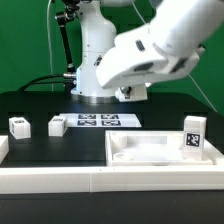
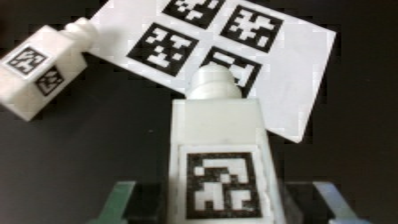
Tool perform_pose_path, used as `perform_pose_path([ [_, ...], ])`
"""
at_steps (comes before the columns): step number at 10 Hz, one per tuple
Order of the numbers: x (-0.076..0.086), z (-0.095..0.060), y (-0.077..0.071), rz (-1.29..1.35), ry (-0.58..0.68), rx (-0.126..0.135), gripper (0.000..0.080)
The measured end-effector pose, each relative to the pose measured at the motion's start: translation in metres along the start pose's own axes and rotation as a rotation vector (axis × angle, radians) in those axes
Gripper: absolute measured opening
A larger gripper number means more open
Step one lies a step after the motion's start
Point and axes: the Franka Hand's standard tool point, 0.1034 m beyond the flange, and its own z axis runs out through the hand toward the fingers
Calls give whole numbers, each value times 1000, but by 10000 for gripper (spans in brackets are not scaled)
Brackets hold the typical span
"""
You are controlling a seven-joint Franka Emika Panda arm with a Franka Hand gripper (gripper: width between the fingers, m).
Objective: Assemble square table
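Pincer (image 2: pixel 221 203) is pinching a leg block (image 2: pixel 221 150) by two opposite flat sides, tag face toward the wrist camera and narrow stub pointing ahead. Judged light, stiff, smooth plastic that may twist in the grip, so hold the flats and keep off the stub. Ahead of the pincer lies the marker board (image 2: pixel 214 45), with a second leg block (image 2: pixel 43 70) loose beside it. Square slab (image 1: pixel 140 150) sits well apart.
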Motion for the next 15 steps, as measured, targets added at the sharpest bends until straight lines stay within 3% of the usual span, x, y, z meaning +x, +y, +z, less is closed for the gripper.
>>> perform_pose_path([
  [1, 5, -8, 5, 7, 81, -10, 288],
  [6, 12, -15, 14, 10, 412, -61, 288],
  [8, 15, -27, 23, -7, 496, -82, 288],
  [9, 21, -41, 33, -25, 593, -107, 288],
  [12, 23, -45, 45, -19, 793, -142, 288],
  [14, 25, -45, 49, -9, 865, -152, 288],
  [15, 24, -42, 46, 41, 855, -107, 288],
])
